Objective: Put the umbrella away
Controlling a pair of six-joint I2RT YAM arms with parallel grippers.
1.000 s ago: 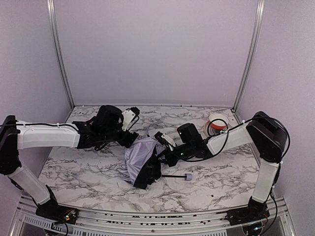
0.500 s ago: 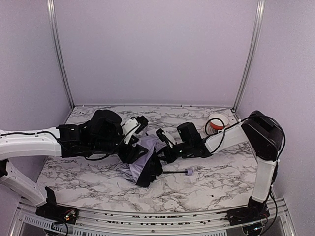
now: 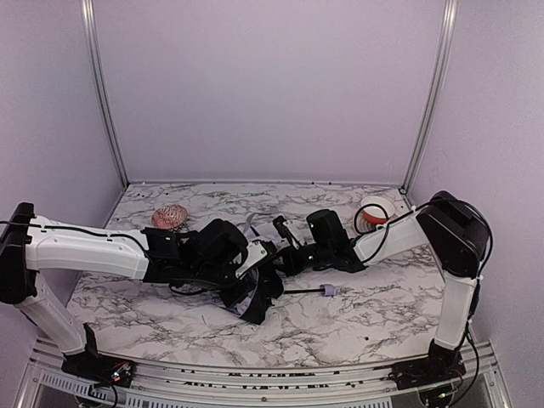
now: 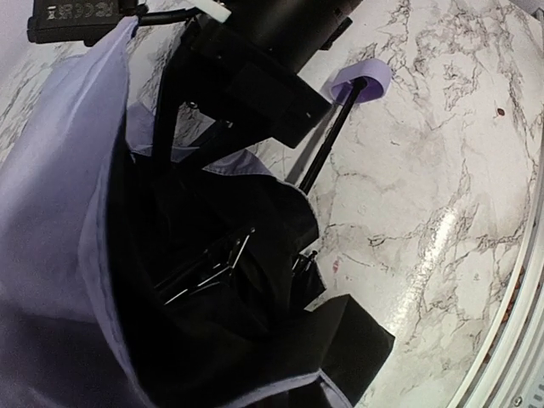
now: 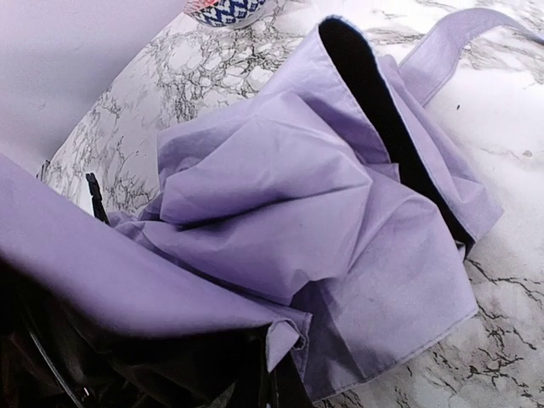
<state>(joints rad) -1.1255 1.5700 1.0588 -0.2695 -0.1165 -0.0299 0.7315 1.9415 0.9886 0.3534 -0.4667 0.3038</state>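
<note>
umbrella: pale lavender folding umbrella with black lining, lies collapsed in a loose heap at mid white-marbled surface, between the two arms
handle: small lavender knob on a thin black shaft, flat on the surface, pointing right out of the heap
handling: my read is light. Canopy is soft, floppy and shiny, so probably slippery and won't keep a shape. Shaft and ribs are the only stiff parts, and the thin ribs look bendable.
where to grab: shaft or handle for control. Fabric pinches only gather slack. Keep the pincers off the ribs.
left pincer: buried in the folds on the heap's left side. Fingers are nearly shut but hidden in both the top and left wrist views, so I cannot tell whether they have cloth.
right pincer: at the heap's far right edge, clamped fully together; right wrist view suggests a fabric edge nipped between the tips.
far left: one reddish round lump, well apart from the umbrella
far right: one white ring with red-orange inside, near the back corner
count: 1 umbrella, 2 arms, 2 bystander items
</note>
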